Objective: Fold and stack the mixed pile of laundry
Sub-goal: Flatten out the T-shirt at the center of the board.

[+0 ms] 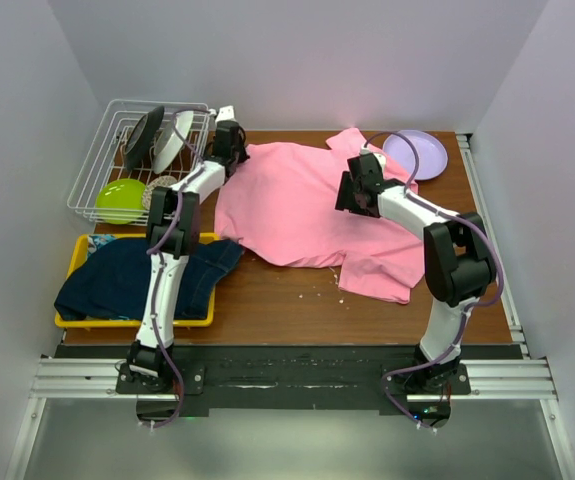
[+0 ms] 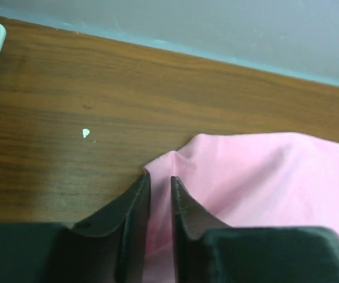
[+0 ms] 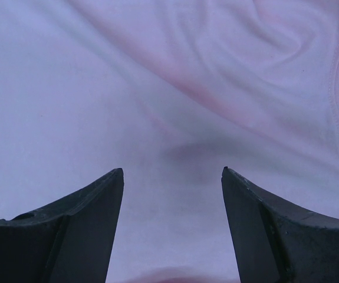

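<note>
Pink and softly creased, the T-shirt [image 1: 297,205] lies spread over the middle of the wooden table [image 1: 287,310], nipped at its far left corner.

At the near left, the denim jacket [image 1: 127,280] sits crumpled and dark blue in the yellow tray [image 1: 77,255], with a scrap of turquoise cloth [image 1: 100,243] at its far edge. The left gripper [image 2: 159,177] has its jaws drawn almost together on a raised fold of the shirt's edge. The shirt lies mostly flat, one sleeve pointing away. Over its right side the right gripper [image 3: 172,171] hangs with jaws wide apart, holding nothing.
</note>
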